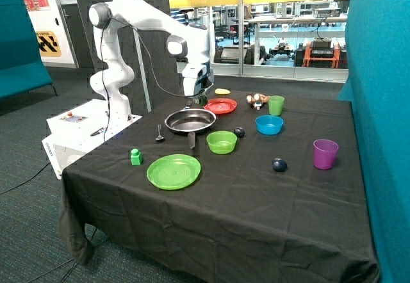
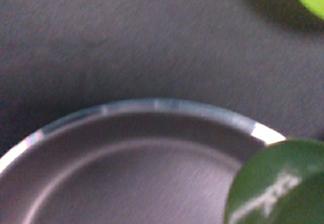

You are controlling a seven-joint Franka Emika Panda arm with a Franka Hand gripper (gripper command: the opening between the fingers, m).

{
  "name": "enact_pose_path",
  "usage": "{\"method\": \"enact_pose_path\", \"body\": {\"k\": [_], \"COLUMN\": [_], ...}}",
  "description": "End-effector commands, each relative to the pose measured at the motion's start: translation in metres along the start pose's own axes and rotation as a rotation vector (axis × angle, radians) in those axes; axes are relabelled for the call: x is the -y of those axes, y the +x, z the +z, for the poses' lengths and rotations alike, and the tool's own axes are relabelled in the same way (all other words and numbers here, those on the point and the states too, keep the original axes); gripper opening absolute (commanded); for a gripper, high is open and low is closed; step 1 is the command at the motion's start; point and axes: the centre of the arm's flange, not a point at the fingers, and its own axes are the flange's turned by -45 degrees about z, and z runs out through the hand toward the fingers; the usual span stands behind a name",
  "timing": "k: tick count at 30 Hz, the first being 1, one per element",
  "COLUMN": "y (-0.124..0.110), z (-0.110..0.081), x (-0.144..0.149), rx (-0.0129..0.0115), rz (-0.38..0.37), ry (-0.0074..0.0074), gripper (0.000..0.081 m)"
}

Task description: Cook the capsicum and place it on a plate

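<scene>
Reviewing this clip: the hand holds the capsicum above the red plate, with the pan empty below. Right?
Not quite. The outside view shows the hand holding the capsicum above the far rim of the pan, not the red plate, which lies beside it. The pan is empty.

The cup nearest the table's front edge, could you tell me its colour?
Purple, clearest in the outside view.

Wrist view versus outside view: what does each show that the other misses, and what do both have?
Only the wrist view shows the pan's bare inside close up, with the capsicum over its rim. Only the outside view shows the gripper above the pan's far edge, the red plate with nothing on it, the green plate, blue bowl, cups and balls. Both show the pan, the capsicum, the green bowl and the black cloth.
</scene>
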Motion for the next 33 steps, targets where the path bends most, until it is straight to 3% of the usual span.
{"method": "enact_pose_path", "body": {"k": [1,8,16,33], "y": [-0.034,-0.048,-0.054,-0.066], "z": [-0.002,0.009,0.035,0.077], "x": [0.03,0.044,0.05,0.042], "rx": [-0.0002,-0.0002,-0.0002,-0.0002], "rz": [-0.011,-0.016,0.005,0.048], "ry": [-0.001,-0.001,-0.001,-0.001], "gripper": [0.0,0.0,0.0,0.0]}}
